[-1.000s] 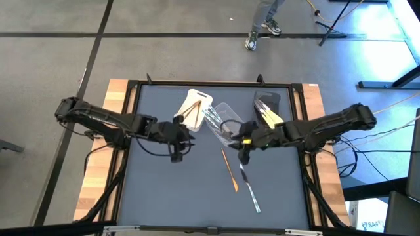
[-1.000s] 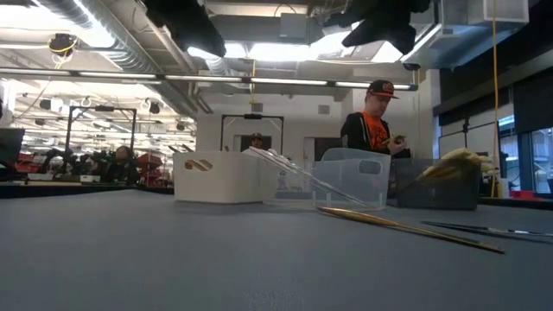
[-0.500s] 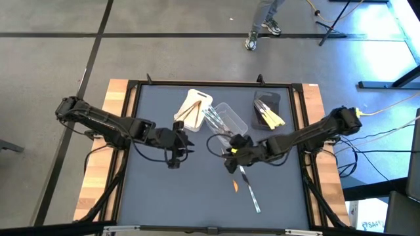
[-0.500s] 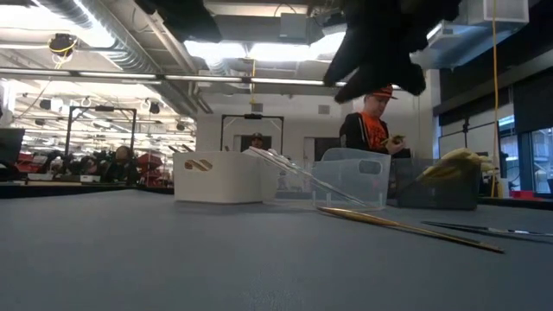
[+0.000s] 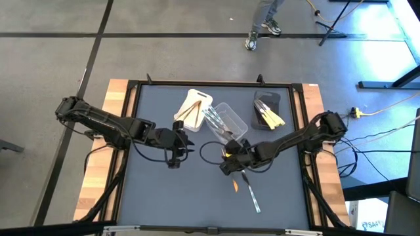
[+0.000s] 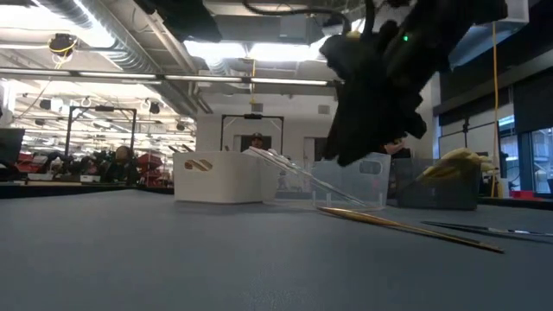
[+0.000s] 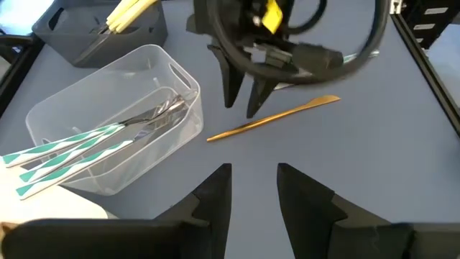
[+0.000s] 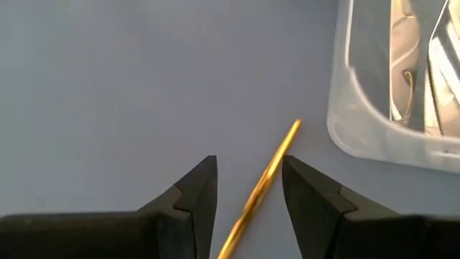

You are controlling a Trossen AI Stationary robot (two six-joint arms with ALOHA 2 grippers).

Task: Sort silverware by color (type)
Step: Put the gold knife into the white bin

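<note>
Right gripper (image 5: 226,167): you have it low over the middle of the table, fingers (image 8: 188,198) spread and holding nothing, straddling the far end of the tan-orange knife (image 8: 260,188) without touching it, as far as the right wrist view shows.
Left gripper (image 5: 175,156): you have it waiting left of centre, just near of the white tub (image 5: 194,109), fingers (image 7: 215,196) apart and empty, pointed toward the right gripper.
Tan-orange knife: it lies flat on the grey table (image 5: 164,196), slanting from near the clear tub (image 5: 226,121) toward the near side; in the high view only its near tip (image 5: 235,186) shows past the right gripper.
Silvery piece (image 5: 249,192): you see it lying loose on the table just right of the knife, running toward the near edge.
Clear tub: it holds clear and silvery pieces (image 7: 147,122), some with green-and-white striped handles (image 7: 65,147).
White tub: far left of the clear tub, holding pale wooden pieces (image 5: 191,113).
Dark grey tub (image 5: 266,105): far right, with yellow pieces (image 5: 270,118) sticking out over its near rim.
</note>
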